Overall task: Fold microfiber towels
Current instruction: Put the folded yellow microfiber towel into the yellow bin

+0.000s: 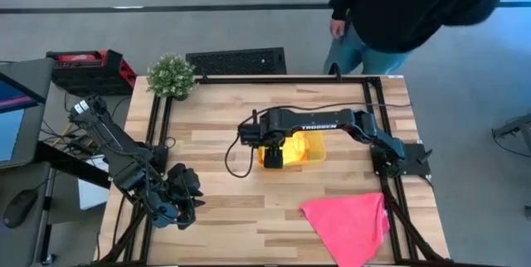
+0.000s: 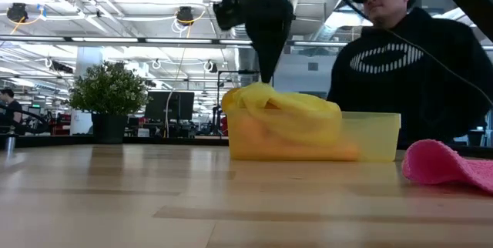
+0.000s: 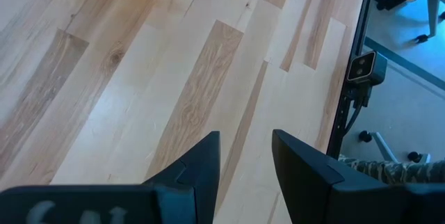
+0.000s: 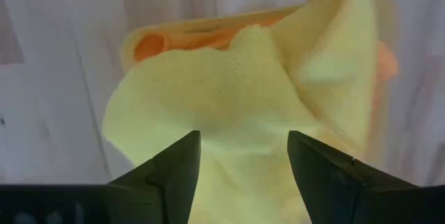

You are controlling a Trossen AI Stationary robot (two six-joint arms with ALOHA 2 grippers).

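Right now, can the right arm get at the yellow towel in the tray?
Probably yes: the right gripper hangs open directly above the yellow towel, which lies on top of the tray with nothing covering it.

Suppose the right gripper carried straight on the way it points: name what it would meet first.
Most likely the yellow towel heaped in the tray: the right gripper, fingers open, points straight down at it.

Wooden table (image 1: 216, 147): yellow tray (image 1: 314, 152), pink towel (image 1: 348, 220).
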